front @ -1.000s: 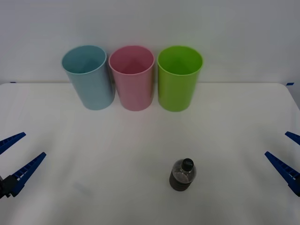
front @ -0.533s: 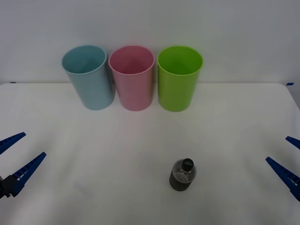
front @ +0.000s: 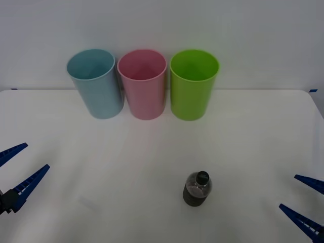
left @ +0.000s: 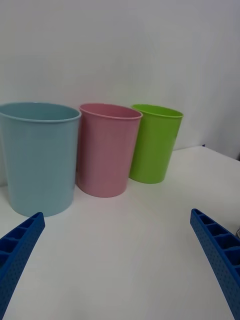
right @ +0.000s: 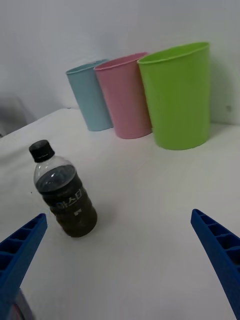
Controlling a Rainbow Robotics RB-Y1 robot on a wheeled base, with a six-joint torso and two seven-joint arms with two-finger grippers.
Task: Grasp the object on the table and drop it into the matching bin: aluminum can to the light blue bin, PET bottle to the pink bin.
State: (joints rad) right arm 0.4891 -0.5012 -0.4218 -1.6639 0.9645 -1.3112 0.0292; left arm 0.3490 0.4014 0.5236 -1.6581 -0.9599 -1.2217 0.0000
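The PET bottle (front: pixel 197 188) stands upright on the counter (front: pixel 152 147), well in front of the green bin. The right tool (front: pixel 304 202) spreads wide beside the bottle; the left tool (front: pixel 15 169) spreads wide, far off.

A small clear plastic bottle (front: pixel 197 189) of dark brown-black liquid stands upright on the white worktop (front: pixel 152 152), black screw cap on, a label on its side. Well apart from it, at the far edge, stand three tall tapered bins — a pink bin (front: pixel 143 84) and, just beside it, a light blue bin (front: pixel 96 83) and a green bin — all upright and open-topped.
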